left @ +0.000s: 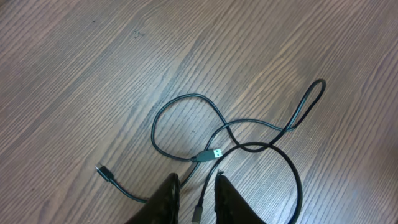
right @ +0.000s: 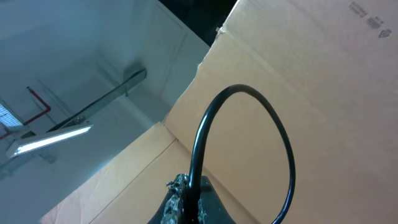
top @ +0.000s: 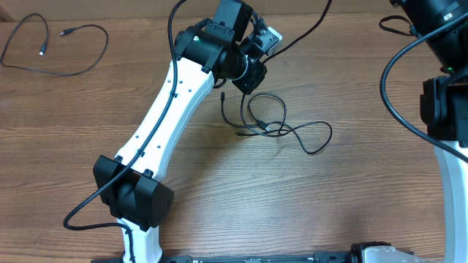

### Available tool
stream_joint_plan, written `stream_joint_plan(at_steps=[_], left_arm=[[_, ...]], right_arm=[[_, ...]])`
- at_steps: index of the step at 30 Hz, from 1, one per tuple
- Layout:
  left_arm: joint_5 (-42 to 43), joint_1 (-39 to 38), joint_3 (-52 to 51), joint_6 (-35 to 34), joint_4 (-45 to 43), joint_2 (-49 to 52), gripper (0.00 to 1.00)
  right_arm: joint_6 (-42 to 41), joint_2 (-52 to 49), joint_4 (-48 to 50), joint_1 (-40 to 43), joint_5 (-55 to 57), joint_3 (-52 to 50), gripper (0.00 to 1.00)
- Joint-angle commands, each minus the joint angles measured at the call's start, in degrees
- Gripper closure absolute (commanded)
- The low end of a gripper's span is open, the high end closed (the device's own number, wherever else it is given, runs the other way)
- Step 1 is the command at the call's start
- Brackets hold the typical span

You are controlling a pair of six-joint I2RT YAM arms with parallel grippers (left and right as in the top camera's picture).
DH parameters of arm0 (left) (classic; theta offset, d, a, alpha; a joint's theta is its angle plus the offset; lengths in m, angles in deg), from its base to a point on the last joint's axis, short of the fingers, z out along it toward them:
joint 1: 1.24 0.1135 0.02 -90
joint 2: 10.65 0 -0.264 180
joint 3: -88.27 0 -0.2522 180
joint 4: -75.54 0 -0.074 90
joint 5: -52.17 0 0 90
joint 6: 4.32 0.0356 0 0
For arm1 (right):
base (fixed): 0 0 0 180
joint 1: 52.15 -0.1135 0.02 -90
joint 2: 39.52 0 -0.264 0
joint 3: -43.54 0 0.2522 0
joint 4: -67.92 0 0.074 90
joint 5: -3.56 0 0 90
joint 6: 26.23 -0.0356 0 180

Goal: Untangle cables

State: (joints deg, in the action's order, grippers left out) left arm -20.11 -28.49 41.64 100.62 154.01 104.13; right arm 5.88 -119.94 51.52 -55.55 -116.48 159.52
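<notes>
Several thin black cables point(top: 281, 128) lie tangled in loose loops on the wooden table at the centre. In the left wrist view the cables point(left: 186, 96) cross each other, with a USB plug point(left: 212, 153) at the crossing and a small plug tip point(left: 102, 169) at the left. My left gripper point(left: 196, 190) is nearly shut well above them, and one strand with a plug end runs between its fingers. In the overhead view it point(top: 247, 85) sits at the tangle's upper left. My right gripper point(right: 189, 196) is shut and points up, away from the table.
A separate thin black cable point(top: 82, 29) lies loose at the table's far left corner. The right arm point(top: 442, 109) stands at the right edge with thick black wiring looped round it. A black cable held in my right gripper arcs before a cardboard box point(right: 323, 93).
</notes>
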Motion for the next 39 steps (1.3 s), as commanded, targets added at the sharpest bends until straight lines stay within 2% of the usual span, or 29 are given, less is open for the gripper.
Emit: stream_joint_plan(at_steps=[1,6,8,10,11,12,14,16,19,24,29,32,34,37,39], left_arm=[[-0.2,0.3,0.5,0.1,-0.2,-0.3,0.96],[-0.2,0.3,0.6,-0.8,0.0,-0.5,0.96],[-0.2,0.3,0.6,-2.4,-0.1,-1.1,0.96],[-0.2,0.3,1.2,-3.7,0.0,-2.2,0.96],[-0.2,0.3,1.6,-4.6,0.0,-2.9,0.96],[-0.2,0.6,2.6,-5.9,0.0,-4.3,0.96],[-0.2,1.3,4.9,-7.8,0.2,-7.1,0.96],[-0.2,2.1,6.7,-8.3,0.7,-9.4,0.96],[-0.2,4.2,9.0,-9.6,0.5,-13.6,0.96],[-0.2,10.4,9.6,-14.4,-0.2,-19.1,0.96],[0.0,18.1,9.6,-20.7,-0.2,-22.4,0.96],[3.2,21.1,9.6,-21.9,-0.2,-22.9,0.96],[7.6,22.2,9.6,-21.8,-0.2,-22.9,0.96],[8.0,22.2,9.6,-23.0,-0.8,-22.9,0.96],[8.1,22.2,9.6,-24.5,-1.2,-22.9,0.96]], right_arm=[[-0.4,0.0,-0.5,1.3,0.2,1.0,0.96],[-0.1,0.0,-4.8,3.2,0.9,1.0,0.96],[2.5,0.0,-8.0,4.5,1.5,1.0,0.96],[5.2,0.0,-11.4,5.4,2.0,1.0,0.92],[6.3,0.0,-13.2,5.7,2.3,1.0,0.84],[8.2,-0.1,-16.9,6.2,3.1,1.0,0.69],[13.1,-0.1,-23.3,6.4,5.0,1.0,0.47],[16.1,-0.1,-27.4,6.4,6.8,1.0,0.33],[18.0,-0.1,-32.9,6.4,9.1,0.9,0.16],[21.7,-0.1,-38.6,6.4,10.8,0.9,0.02],[23.7,-0.5,-42.6,6.4,11.0,0.9,0.0],[23.7,-1.3,-44.3,6.4,11.0,0.9,0.0],[23.7,-2.6,-46.0,6.4,10.9,0.9,0.0],[24.0,-5.0,-48.2,6.0,7.3,0.9,0.0],[27.4,-6.5,-48.4,5.3,2.6,0.9,0.0]])
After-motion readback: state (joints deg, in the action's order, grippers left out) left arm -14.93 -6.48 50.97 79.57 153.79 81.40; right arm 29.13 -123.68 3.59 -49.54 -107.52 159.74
